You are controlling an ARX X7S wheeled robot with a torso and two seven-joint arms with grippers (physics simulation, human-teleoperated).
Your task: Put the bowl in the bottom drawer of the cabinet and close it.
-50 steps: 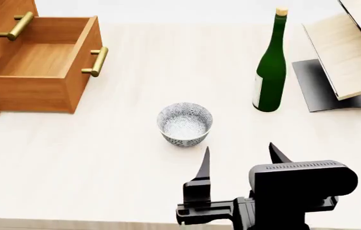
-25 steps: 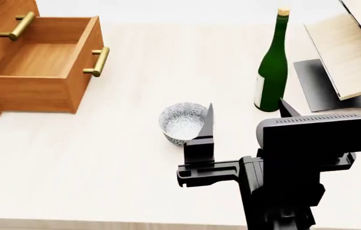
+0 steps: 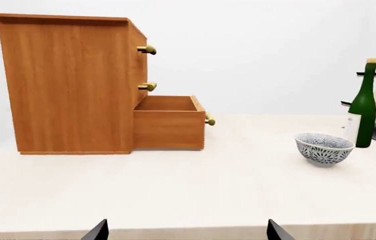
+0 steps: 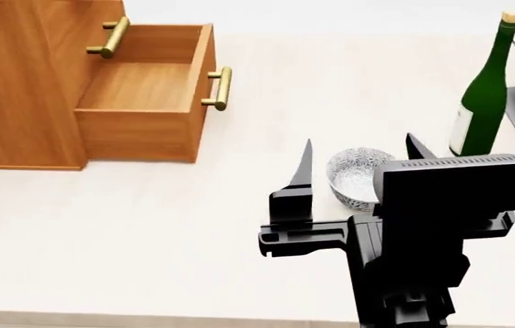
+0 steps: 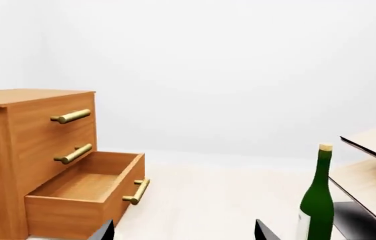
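Shifted since half a second ago: whole head view panned, cabinet (image 4: 20, 82) and bottom drawer (image 4: 143, 102) now further toward frame centre, bowl (image 4: 355, 176) now right of centre instead of just left of it, bottle (image 4: 483, 89) pushed to the right edge. Right gripper (image 4: 358, 164) low in the frame's right half, jaws spread wide, one finger (image 4: 301, 174) left of the bowl and the other tip (image 4: 417, 147) at its right, bowl seen between them; whether fingers are at bowl height or above it, cannot tell. Nothing clamped. Bowl upright on the table (image 4: 148, 239), well apart from the drawer, near the bottle. Drawer pulled out in the upper left, brass handle (image 4: 219, 87) facing right, inside bare wood. In the left wrist view, cabinet (image 3: 68, 82) at the left, drawer (image 3: 169, 122) sticking out at its base, bowl (image 3: 323, 148) at the right just beside the bottle (image 3: 363, 105); left gripper (image 3: 184, 231) only as two dark tips at the bottom edge, set wide apart, holding nothing. In the right wrist view, cabinet (image 5: 34, 150) at left with drawer (image 5: 84, 200) open, bottle (image 5: 315, 200) lower right, pale boards (image 5: 374, 165) at the right edge, right gripper (image 5: 184, 231) tips apart at the bottom edge; bowl out of that frame.
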